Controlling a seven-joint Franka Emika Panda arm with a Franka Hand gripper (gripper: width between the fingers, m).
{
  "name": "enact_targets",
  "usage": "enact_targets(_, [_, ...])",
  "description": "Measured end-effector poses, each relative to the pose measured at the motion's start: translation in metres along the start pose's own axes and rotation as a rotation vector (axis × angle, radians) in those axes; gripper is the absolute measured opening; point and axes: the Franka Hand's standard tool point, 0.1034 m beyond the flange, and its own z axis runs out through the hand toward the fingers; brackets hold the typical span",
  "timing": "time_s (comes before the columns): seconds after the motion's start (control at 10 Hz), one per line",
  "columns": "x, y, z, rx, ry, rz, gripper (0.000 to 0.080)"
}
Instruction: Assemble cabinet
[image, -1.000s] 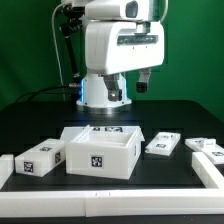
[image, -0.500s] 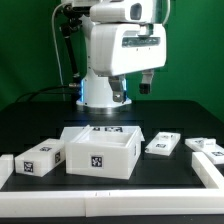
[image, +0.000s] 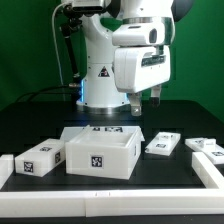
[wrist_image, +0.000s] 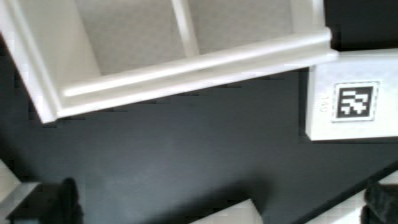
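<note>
The cabinet body (image: 99, 151), a white open-topped box with a tag on its front, stands at the table's middle front. In the wrist view the cabinet body (wrist_image: 169, 50) shows its inner divider. A small tagged piece (image: 38, 159) lies at its left. A tagged panel (image: 162, 144) lies at its right and also shows in the wrist view (wrist_image: 356, 100). Another white piece (image: 205, 146) lies further right. My gripper (image: 146, 99) hangs high above the table, behind and right of the body. It is open and empty in the wrist view (wrist_image: 214, 205), fingers (wrist_image: 45, 200) wide apart.
A low white border rail (image: 212, 172) runs along the front and both sides of the table. The robot's base (image: 100, 95) stands behind the body. A white corner (wrist_image: 249, 212) shows below the gripper in the wrist view.
The arm's wrist and hand have swung toward the exterior view's right and lower down. The parts on the table have not moved.
</note>
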Motion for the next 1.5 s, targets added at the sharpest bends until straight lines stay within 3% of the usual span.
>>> enact_targets(0.2, [-0.002, 0.000, 0.001, 0.001, -0.001, -0.018, 0.0798])
enact_targets(0.3, [-0.011, 0.000, 0.002, 0.005, -0.006, -0.071, 0.0798])
enact_targets(0.7, [-0.043, -0.029, 0.022, 0.022, -0.011, -0.119, 0.0798])
enact_targets(1.2, [-0.046, -0.032, 0.028, 0.020, -0.006, -0.131, 0.0798])
enact_targets(1.5, [-0.056, -0.045, 0.049, 0.029, 0.003, -0.138, 0.0798])
